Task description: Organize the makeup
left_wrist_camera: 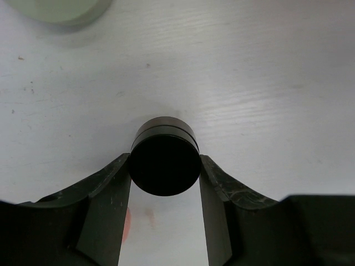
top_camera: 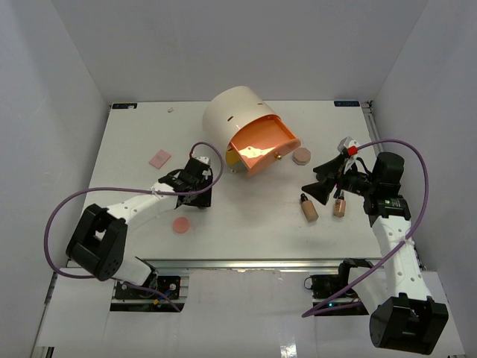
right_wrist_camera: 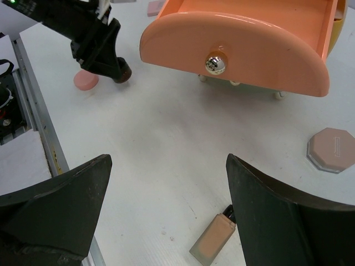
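Left arm (top_camera: 138, 205) low and stretched, lower left toward mid-frame in the overhead view, wrist tipped down. Left gripper (left_wrist_camera: 165, 166) down at the surface, fingers (left_wrist_camera: 105, 194) pressed against both sides of a small black jar (left_wrist_camera: 165, 160). Right arm (top_camera: 395, 239) up the right edge, elbow folded, wrist turned toward centre. Right gripper (top_camera: 322, 181) off the surface, jaws spread wide.

A white table (top_camera: 141, 134) enclosed by plain white walls (top_camera: 223, 45).
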Controlling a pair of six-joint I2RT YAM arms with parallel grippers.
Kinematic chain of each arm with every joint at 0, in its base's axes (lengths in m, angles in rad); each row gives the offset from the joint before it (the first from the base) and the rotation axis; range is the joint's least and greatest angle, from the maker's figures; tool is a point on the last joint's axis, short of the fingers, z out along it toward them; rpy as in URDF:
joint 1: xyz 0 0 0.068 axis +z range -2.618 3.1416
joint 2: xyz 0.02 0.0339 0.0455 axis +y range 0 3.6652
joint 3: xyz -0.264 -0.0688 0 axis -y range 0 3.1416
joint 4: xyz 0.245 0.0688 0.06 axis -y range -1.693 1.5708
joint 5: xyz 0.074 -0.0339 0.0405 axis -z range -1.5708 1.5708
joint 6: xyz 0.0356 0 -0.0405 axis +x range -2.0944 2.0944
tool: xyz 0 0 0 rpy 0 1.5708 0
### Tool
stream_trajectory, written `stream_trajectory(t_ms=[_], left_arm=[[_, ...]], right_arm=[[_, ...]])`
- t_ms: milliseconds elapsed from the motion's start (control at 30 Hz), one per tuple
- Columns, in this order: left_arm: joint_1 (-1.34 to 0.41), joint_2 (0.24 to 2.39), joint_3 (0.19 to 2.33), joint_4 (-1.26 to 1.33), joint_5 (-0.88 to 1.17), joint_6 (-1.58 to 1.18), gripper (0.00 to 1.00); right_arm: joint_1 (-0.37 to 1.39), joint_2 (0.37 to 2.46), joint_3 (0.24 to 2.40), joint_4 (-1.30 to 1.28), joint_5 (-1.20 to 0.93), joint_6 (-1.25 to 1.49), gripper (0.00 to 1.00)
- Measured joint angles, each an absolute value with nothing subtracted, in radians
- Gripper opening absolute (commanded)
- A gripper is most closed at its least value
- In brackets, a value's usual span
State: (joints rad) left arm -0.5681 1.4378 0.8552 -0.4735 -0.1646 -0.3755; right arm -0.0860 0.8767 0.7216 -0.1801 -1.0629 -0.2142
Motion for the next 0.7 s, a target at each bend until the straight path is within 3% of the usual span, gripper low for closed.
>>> stream_trajectory(t_ms=[300,467,700], left_arm=[[-0.687,1.157,1.113,-0.481,-0.123,-0.376,0.00],[-0.751,1.295,1.414,-0.450,-0.120,-0.357,0.00],[-0.814,1.678,1.807,-0.489,-0.158,-0.274,0.01]], right_arm=[[-0.089,0.876,0.722,-0.176,-1.073,-0.214,0.90],[-0.090,0.876,0.722,-0.176,-1.073,-0.214,0.90],[-0.099,0.876,0.721,-0.175,-1.073,-0.214,0.90]])
